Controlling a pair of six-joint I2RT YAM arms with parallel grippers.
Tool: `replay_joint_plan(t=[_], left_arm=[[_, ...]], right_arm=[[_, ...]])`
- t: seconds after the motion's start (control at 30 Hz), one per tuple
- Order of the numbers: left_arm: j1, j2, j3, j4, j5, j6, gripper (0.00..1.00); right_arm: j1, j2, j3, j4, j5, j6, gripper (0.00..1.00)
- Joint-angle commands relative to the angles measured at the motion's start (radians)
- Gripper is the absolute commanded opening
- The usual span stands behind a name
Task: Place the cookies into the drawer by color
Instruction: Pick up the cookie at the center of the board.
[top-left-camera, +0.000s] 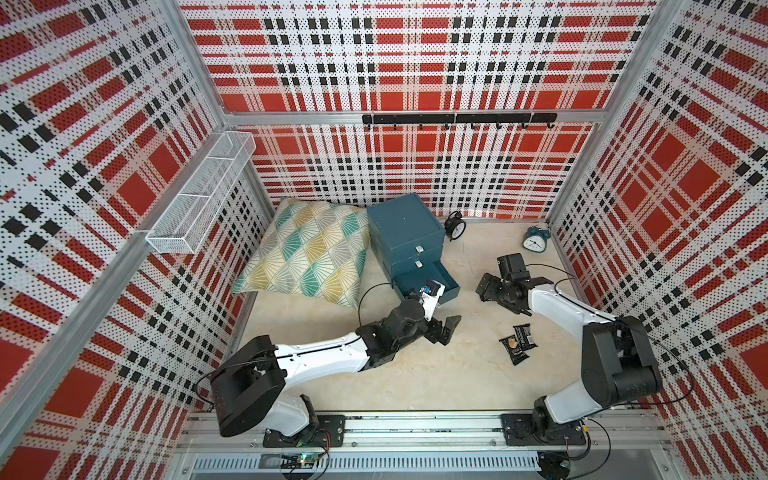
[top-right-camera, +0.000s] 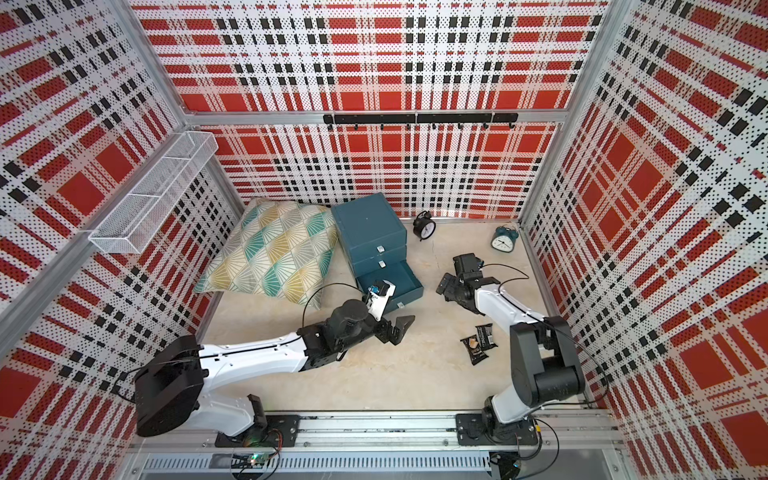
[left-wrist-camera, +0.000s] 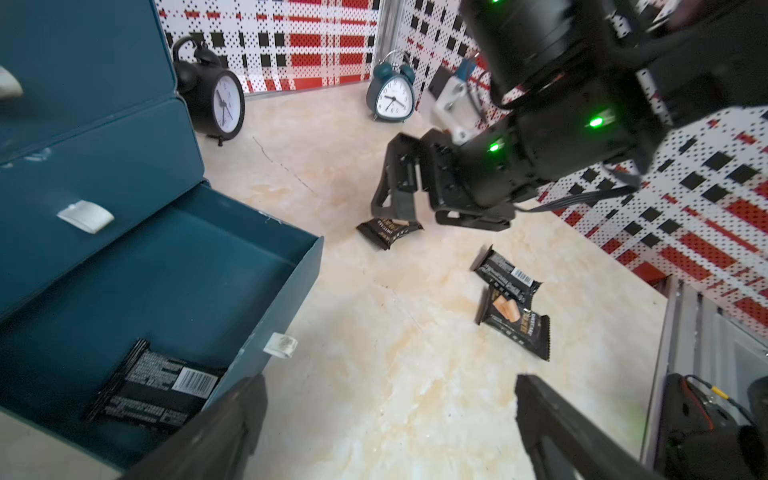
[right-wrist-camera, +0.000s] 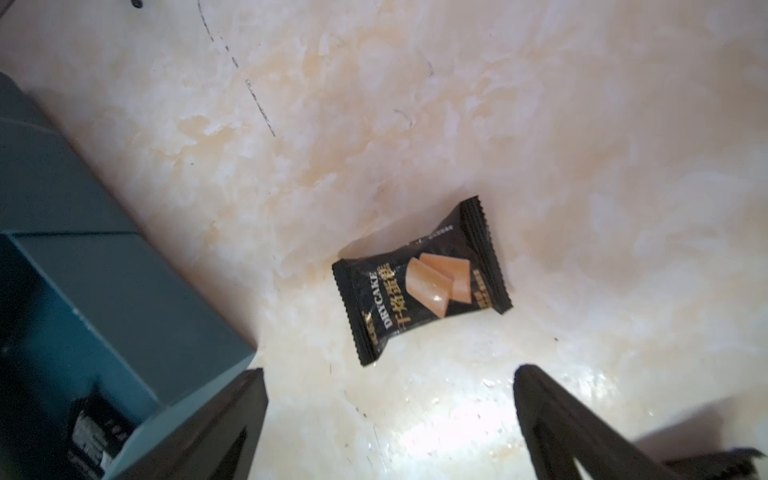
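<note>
I am poising my right gripper (right-wrist-camera: 390, 374), jaws apart, above a black cookie (right-wrist-camera: 419, 282) for grasping. My left gripper (left-wrist-camera: 390, 380), empty and apart, is hanging beside the open drawer (left-wrist-camera: 282, 291).

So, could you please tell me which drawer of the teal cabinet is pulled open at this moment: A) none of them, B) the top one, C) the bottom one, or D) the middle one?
C: in the left wrist view the bottom drawer stands pulled out, with a black packet lying inside it.
</note>
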Motion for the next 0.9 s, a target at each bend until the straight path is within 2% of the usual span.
replay_joint_plan(t=[0.0, 0.3, 0.47, 0.6, 0.7, 0.77, 0.87], left_arm=[[0.005, -0.031, -0.012, 0.06, 0.026, 0.004, 0.99], [0.006, -0.024, -0.012, 0.062, 0.037, -0.003, 0.99], [0.006, -0.026, -0.014, 0.064, 0.037, -0.002, 0.99], [0.006, -0.028, -0.013, 0.064, 0.036, -0.002, 0.99], [0.006, -0.028, -0.015, 0.067, 0.035, -0.003, 0.99], [0.005, -0.026, -0.016, 0.069, 0.034, -0.002, 0.99], [0.006, -0.025, -0.019, 0.073, 0.032, -0.003, 0.99]], right_arm=[[-0.003, 0.067, 0.046, -0.004, 0.024, 0.074, 1.0], [-0.004, 0.27, 0.197, -0.056, 0.075, 0.146, 1.0], [-0.003, 0.337, 0.271, -0.104, 0.128, 0.133, 0.94], [-0.003, 0.348, 0.291, -0.129, 0.183, 0.115, 0.83], [0.001, 0.343, 0.274, -0.123, 0.193, 0.107, 0.74], [0.005, 0.342, 0.259, -0.115, 0.198, 0.096, 0.64], [0.016, 0.348, 0.254, -0.116, 0.198, 0.072, 0.57]])
